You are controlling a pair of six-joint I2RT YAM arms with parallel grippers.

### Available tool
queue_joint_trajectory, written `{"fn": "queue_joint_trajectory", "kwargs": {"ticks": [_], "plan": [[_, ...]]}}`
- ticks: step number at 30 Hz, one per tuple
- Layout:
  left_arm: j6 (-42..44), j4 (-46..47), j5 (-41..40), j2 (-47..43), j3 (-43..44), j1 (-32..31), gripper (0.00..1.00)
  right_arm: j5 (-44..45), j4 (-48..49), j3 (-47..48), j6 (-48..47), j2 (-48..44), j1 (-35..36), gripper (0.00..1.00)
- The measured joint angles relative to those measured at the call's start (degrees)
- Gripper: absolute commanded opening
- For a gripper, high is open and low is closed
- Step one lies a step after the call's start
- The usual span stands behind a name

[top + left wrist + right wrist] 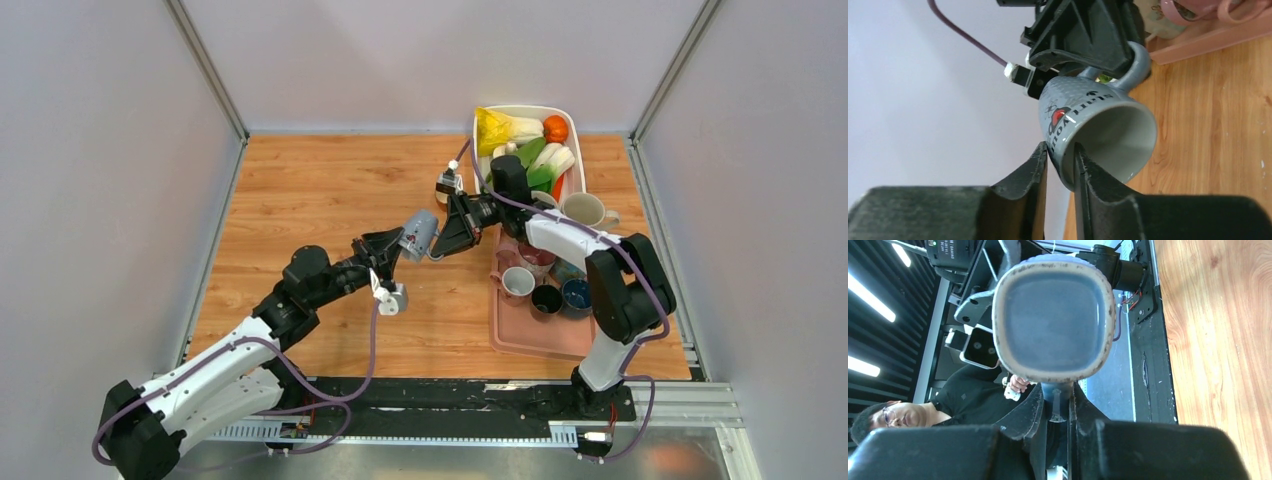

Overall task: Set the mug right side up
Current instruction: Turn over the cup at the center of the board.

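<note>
The grey mug (420, 235) with dark lettering is held on its side in the air above the wooden table. My left gripper (402, 245) is shut on the mug's rim, one finger inside the mouth and one outside, as the left wrist view shows (1060, 150). The mug's open mouth (1118, 142) faces the left wrist camera. My right gripper (440, 243) is shut on the mug's handle (1138, 67). In the right wrist view the mug's base (1053, 315) faces the camera and the handle sits between the fingers (1034, 410).
A pink tray (520, 335) at the right holds several mugs and cups. A cream mug (583, 208) stands behind it. A white tub (478, 130) of toy vegetables stands at the back. Grey walls enclose the table on three sides.
</note>
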Motion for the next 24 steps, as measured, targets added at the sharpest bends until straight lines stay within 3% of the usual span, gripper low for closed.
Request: {"fn": "queue_joint_trajectory", "kwargs": {"ticks": [3,6,7,12,17,24], "plan": [[-3.1,2.8,-1.4,1.3,1.0,0.0,0.01,0.7,0.1,-0.7,-1.2,-0.4,0.3,0.39],[-6.4,2.9,-3.0,2.9,3.7,-0.1,0.00,0.4,-0.7,-2.6,-2.9,-2.1,0.6,0.63],[-7.4,2.1,-3.5,3.5,4.7,-0.1,0.00,0.4,-0.9,-3.1,-3.7,-3.1,0.1,0.65],[-9.6,-4.3,-2.8,5.2,9.0,0.0,0.00,1.0,-3.4,-4.7,-7.8,-10.0,-9.7,0.68],[-7.2,-15.9,4.0,5.4,13.8,0.0,0.00,4.3,-12.4,-4.4,-17.0,-17.0,-23.3,0.68],[10.1,-44.5,12.7,13.6,26.0,0.0,0.00,14.6,-28.4,-3.6,-36.2,-27.6,-26.0,0.68]]}}
